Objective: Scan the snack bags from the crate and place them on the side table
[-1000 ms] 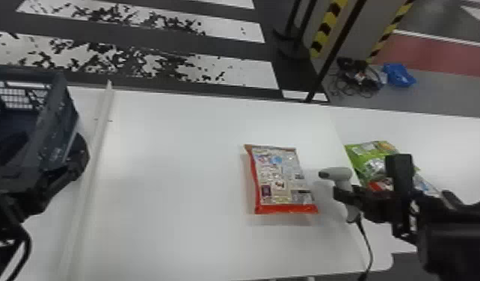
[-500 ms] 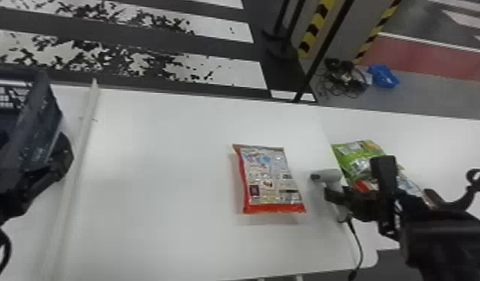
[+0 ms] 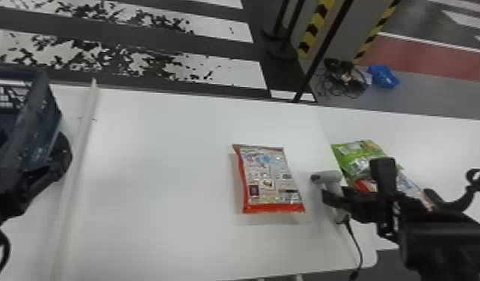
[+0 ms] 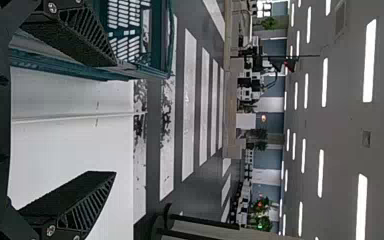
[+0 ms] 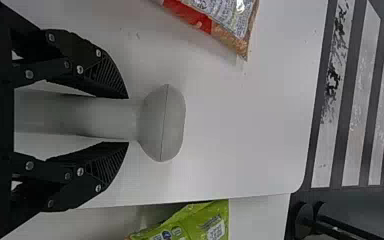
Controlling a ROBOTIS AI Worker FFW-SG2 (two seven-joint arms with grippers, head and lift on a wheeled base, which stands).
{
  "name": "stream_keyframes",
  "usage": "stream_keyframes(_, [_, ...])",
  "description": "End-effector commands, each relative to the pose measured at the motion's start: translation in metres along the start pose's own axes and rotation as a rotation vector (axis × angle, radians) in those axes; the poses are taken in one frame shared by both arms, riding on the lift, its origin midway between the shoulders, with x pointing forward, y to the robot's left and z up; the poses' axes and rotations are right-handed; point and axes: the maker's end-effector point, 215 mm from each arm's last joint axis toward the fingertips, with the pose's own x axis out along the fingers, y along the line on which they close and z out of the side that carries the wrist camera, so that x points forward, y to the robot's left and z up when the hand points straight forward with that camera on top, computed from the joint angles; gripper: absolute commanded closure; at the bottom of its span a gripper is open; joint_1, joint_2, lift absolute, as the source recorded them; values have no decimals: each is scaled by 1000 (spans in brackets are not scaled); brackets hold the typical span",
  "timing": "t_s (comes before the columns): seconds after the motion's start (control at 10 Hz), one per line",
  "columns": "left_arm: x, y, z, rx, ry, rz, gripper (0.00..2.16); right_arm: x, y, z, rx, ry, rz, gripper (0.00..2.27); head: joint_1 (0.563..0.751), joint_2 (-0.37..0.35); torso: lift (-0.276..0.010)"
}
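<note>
While the right gripper clasps the scanner between the red-edged bag and green bag, the left gripper gapes beside the crate.

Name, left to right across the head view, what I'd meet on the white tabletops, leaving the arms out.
Dark crate → long pale strip → red-edged snack bag → scanner → green snack bag
</note>
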Motion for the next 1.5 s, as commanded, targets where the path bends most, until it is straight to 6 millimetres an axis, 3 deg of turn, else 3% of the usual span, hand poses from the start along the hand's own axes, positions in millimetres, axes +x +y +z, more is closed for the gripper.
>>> stream_keyframes(0.0, [-1, -1, 0, -4, -1, 2, 113, -3, -3, 3, 11, -10, -1, 269, 695, -278, -94])
stream_keyframes(0.3, [-1, -1, -2, -4, 4, 1, 117, -30, 2, 15, 80, -66, 34, 178, 695, -284, -94])
stream_keyframes(0.5, [-1, -5, 0, -2, 1, -3, 117, -49, 31, 23, 205, -88, 183, 178, 695, -276, -94])
stream_keyframes(0.7, [0, -8, 0, -1, 3, -6, 117, -55, 59, 24, 240, -82, 288, 178, 695, -242, -94])
stream_keyframes(1.4, [-2, -8, -3, -2, 10, -6, 120, -18, 105, 14, 225, 11, 406, 178, 695, -177, -94])
